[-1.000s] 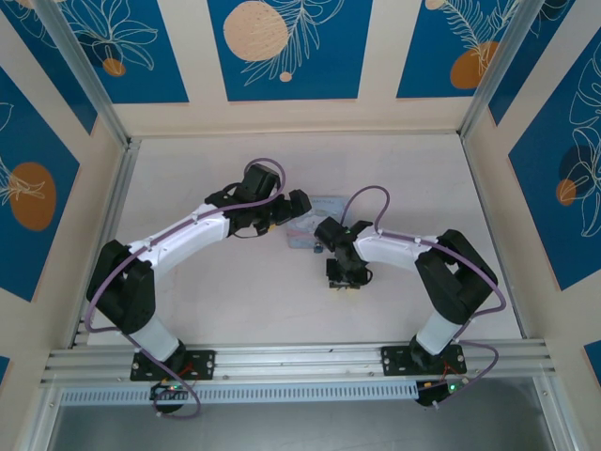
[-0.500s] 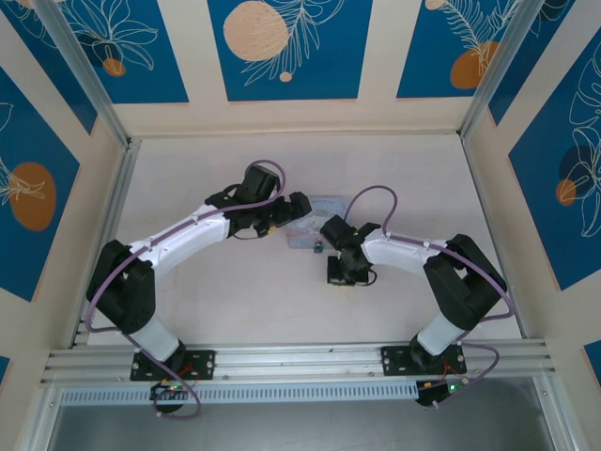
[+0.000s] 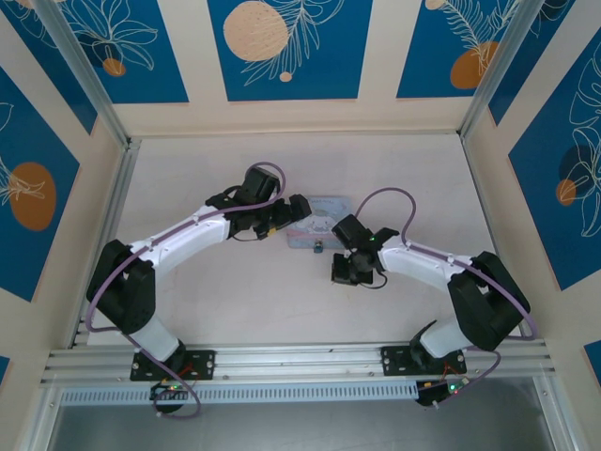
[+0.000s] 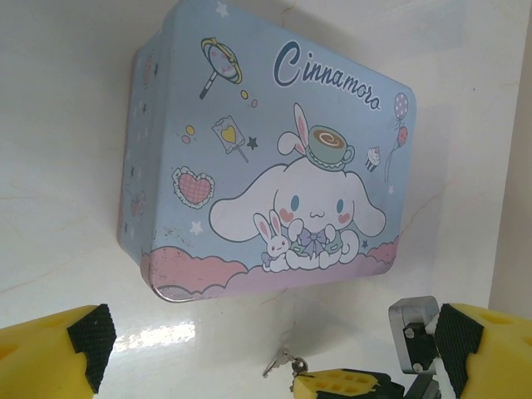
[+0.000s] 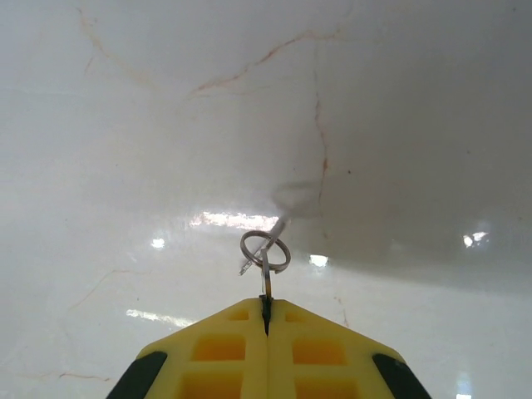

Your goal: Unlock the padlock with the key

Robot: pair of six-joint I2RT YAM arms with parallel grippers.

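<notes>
So, top external view first: no writing is readable from up there. The left gripper [image 3: 299,209] sits at the left end of the light blue tin box [image 3: 324,211]. The right gripper [image 3: 343,272] is on the near side of the tin, a bit apart from it. A tiny blue speck right at the tin's near edge looks like the padlock [image 3: 319,247], just beside the right gripper, but it's too small to be sure.

Left wrist view: the tin box [image 4: 274,158] lid has "Cinnamoro" in dark script, plus a white long-eared cartoon character, hearts and stars. The left gripper [image 4: 264,337] is spread wide with nothing between its yellow fingers [image 4: 50,353], and it's hovering just short of the tin. Low down in the middle you can see the key [image 4: 278,362] poking out of the right gripper [image 4: 337,384].

Right wrist view: no text. The right gripper [image 5: 266,306] is clamped fully together on the key [image 5: 266,283], pinching its thin edge, and a small ring [image 5: 253,241] sticks out ahead of the tips over the glossy white tabletop [image 5: 125,125]. I can't tell if the ring touches the surface.
</notes>
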